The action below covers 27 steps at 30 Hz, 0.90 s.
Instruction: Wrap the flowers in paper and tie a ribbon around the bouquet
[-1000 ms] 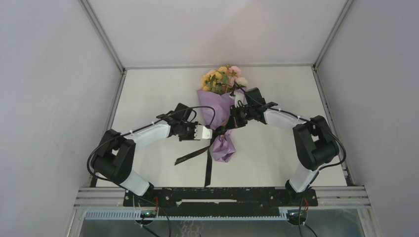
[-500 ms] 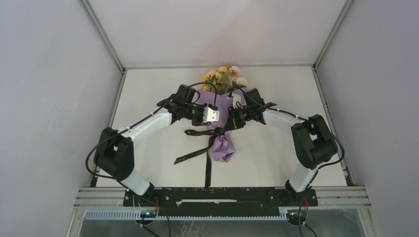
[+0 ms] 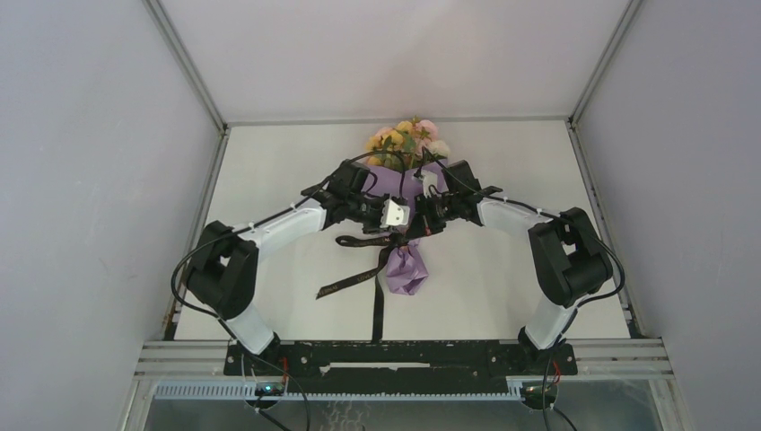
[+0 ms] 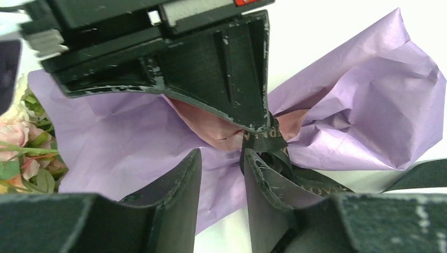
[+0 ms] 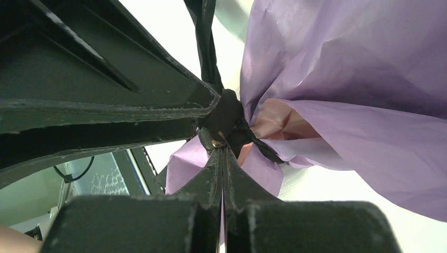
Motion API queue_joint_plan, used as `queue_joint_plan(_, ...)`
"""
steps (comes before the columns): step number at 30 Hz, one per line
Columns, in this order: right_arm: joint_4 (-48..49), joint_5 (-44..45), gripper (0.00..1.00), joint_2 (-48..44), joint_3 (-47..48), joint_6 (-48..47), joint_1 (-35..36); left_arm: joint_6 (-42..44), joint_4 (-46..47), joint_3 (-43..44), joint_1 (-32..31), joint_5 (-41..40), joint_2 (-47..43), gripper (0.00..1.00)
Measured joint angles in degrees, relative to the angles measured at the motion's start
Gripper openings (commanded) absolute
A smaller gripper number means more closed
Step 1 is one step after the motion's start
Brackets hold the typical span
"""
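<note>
Lying lengthwise on the worktop (image 3: 502, 278), the bouquet (image 3: 408, 268) is pointing its flowers (image 3: 406, 144) away from the arms. The lilac paper (image 4: 369, 100) is pinching to a narrow waist where the black ribbon (image 3: 345, 283) is cinching it, and two ribbon tails are trailing back toward the near edge. The right fingers (image 5: 210, 182) are pressing fully together on the ribbon right at that knot, pinning it. The left fingers (image 4: 182, 184) are what is changing: a second ago they were sitting low at the left of the waist, and now they are hovering higher over the paper, almost tip to tip with the right fingers. A slack bow of ribbon is lying on the worktop where they were. They are standing partly apart with only paper showing in the gap, gripping nothing, while a ribbon strand is running along the outside of one finger. This is looking like a regrasp: the wrapping is done, the tie is cinched but not yet secured, and the left fingers are lining up on the strand at the knot.
</note>
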Motion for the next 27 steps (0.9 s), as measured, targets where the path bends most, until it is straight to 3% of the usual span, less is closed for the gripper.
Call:
queue_joint_plan(8,0.0,-0.3,0.00,0.0,0.0,0.0,-0.1,2.5,-0.4,-2.2,-0.2,0.1,1.4,0.41)
queue_joint_plan(15,0.0,-0.4,0.00,0.0,0.0,0.0,-0.2,3.7,0.5,-2.6,-0.4,-0.4,2.1,0.22)
queue_joint_plan(19,-0.1,-0.4,0.00,0.0,0.0,-0.4,-0.2,3.4,1.5,-2.6,-0.7,-0.4,2.3,0.01)
queue_joint_plan(27,-0.3,-0.3,0.11,0.0,0.0,-1.1,-0.4,2.9,1.8,-2.7,-0.7,-1.1,2.3,0.00)
